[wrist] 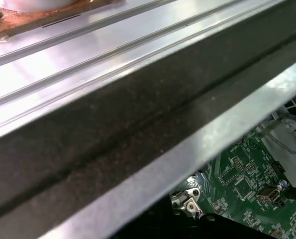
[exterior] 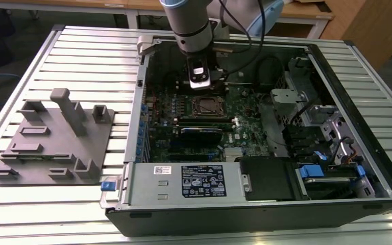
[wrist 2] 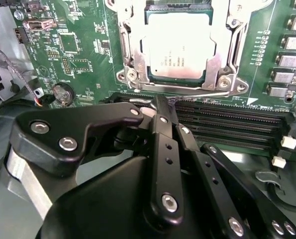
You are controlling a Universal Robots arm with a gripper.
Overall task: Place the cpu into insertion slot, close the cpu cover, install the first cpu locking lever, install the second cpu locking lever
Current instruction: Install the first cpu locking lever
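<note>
The cpu (wrist 2: 176,52) sits flat in the insertion slot (exterior: 205,106) on the green board (wrist 2: 88,55), silver top up, edges square with the socket frame, near the middle of the open computer case (exterior: 380,168) in the exterior view. The cpu cover (wrist 2: 130,47) lies down around it, the chip showing through its window, with a thin lever (wrist 2: 197,92) running along the socket edge nearest the memory slots (wrist 2: 227,124). The gripper (wrist 2: 158,102) hovers just over that edge, fingers (wrist 2: 163,130) drawn together to a narrow tip with nothing between them.
</note>
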